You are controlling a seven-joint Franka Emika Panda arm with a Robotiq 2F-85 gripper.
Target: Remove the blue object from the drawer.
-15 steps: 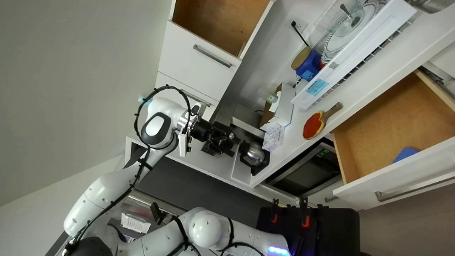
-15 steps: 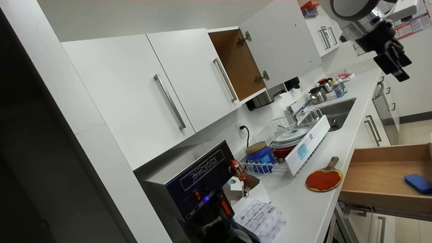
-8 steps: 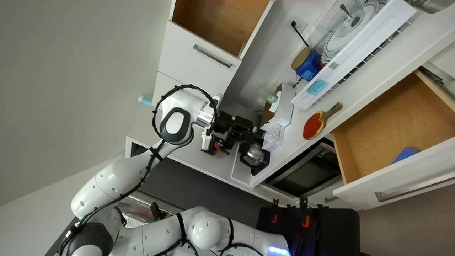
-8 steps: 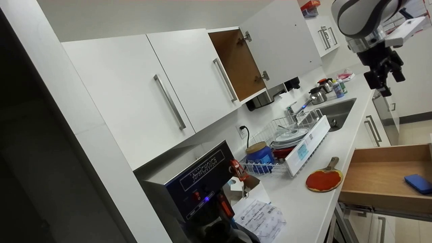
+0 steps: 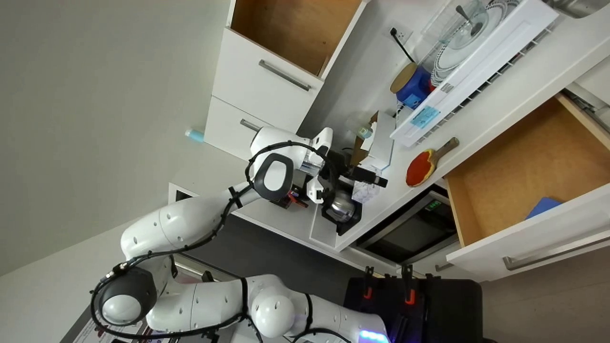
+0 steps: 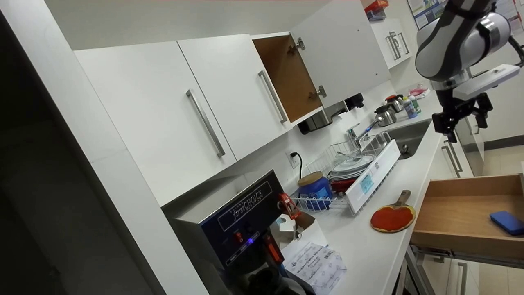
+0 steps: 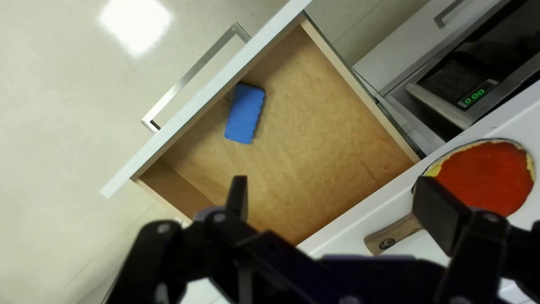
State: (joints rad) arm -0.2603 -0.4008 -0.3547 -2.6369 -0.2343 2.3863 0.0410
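Observation:
The blue object (image 7: 245, 113) is a flat block with one wavy edge. It lies in the pulled-out drawer (image 7: 303, 139), close to the inside of the white front, in the wrist view. The blue object also shows in both exterior views (image 5: 544, 206) (image 6: 507, 222), as does the drawer (image 5: 538, 157) (image 6: 454, 213). My gripper (image 7: 333, 185) is open with nothing between its fingers. In the exterior views the gripper (image 5: 355, 188) (image 6: 466, 129) is in the air, well above and apart from the blue object.
A red paddle (image 7: 485, 177) with a wooden handle lies on the counter beside the drawer. A dish rack (image 6: 372, 170), a blue jar (image 6: 315, 190) and a coffee machine (image 6: 241, 221) stand along the counter. A microwave (image 7: 472, 84) is beneath it. An upper cabinet door (image 6: 339, 53) stands open.
In the exterior views the arm has swung and come down, carrying the gripper right in one picture and lower in the other. The blue object and drawer have not moved.

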